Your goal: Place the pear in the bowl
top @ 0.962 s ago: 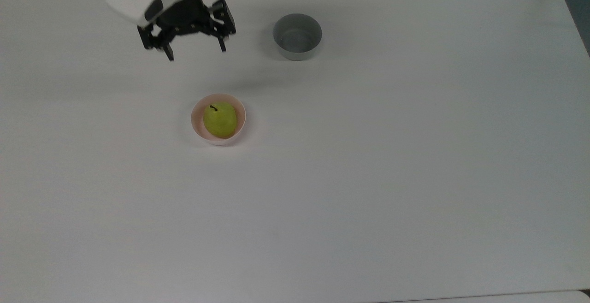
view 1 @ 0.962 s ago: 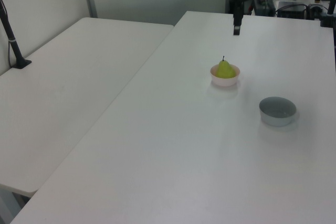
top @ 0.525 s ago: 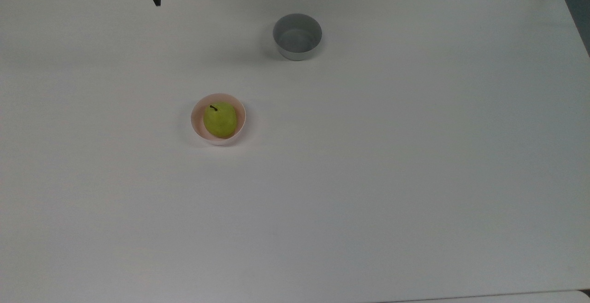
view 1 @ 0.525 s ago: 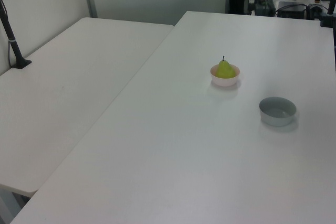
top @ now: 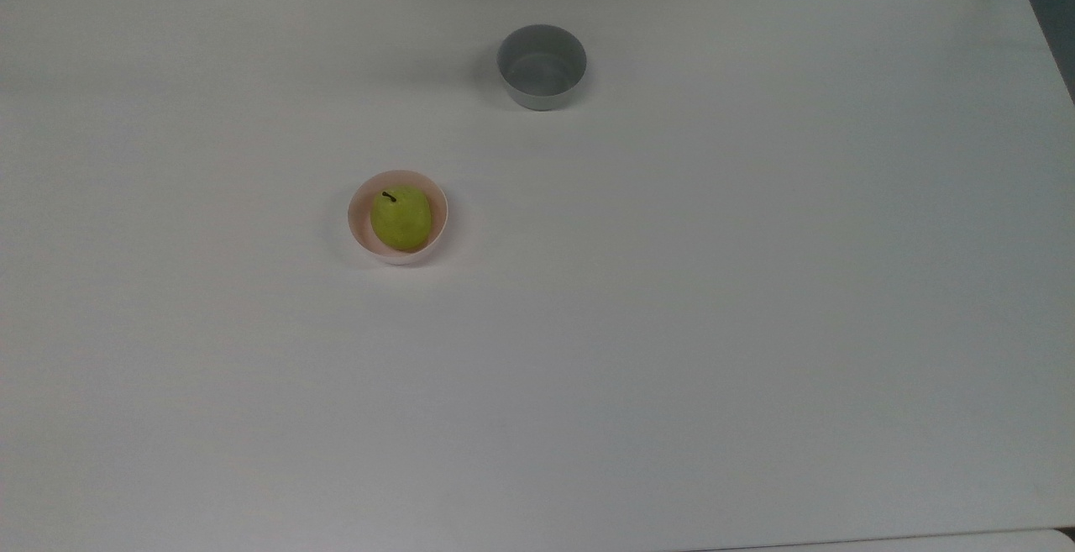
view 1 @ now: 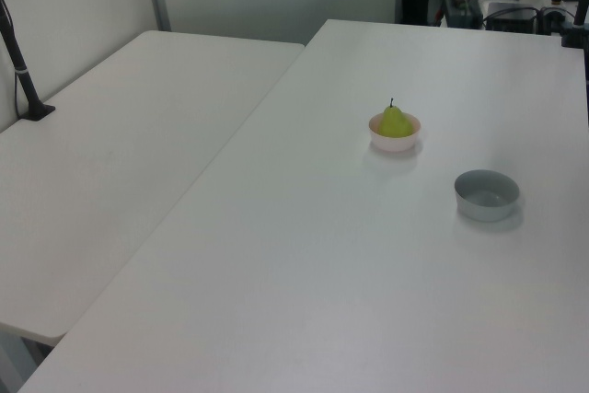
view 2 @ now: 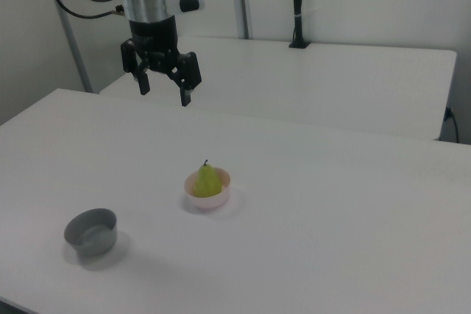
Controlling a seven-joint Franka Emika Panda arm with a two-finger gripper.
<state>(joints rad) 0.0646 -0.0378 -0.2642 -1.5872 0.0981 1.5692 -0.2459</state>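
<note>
Pear (top: 401, 218): yellow-green, rounded, short dark stem up, sitting inside the bowl (top: 361, 233).
Bowl: pale pink, on the bench (top: 672, 325).
Claw (view 2: 163, 89): fingers apart, empty, high above the bowl.

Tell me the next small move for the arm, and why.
Probably none beyond holding clear. The pear sits upright inside the pink bowl, stem up, and the pincer hangs open, high above the table and off to the right view's left. The grey bowl is empty. The job looks done.

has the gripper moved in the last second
Yes. In the top view it sat left of the grey bowl, then left past the table's far edge. It now hangs open.
</note>
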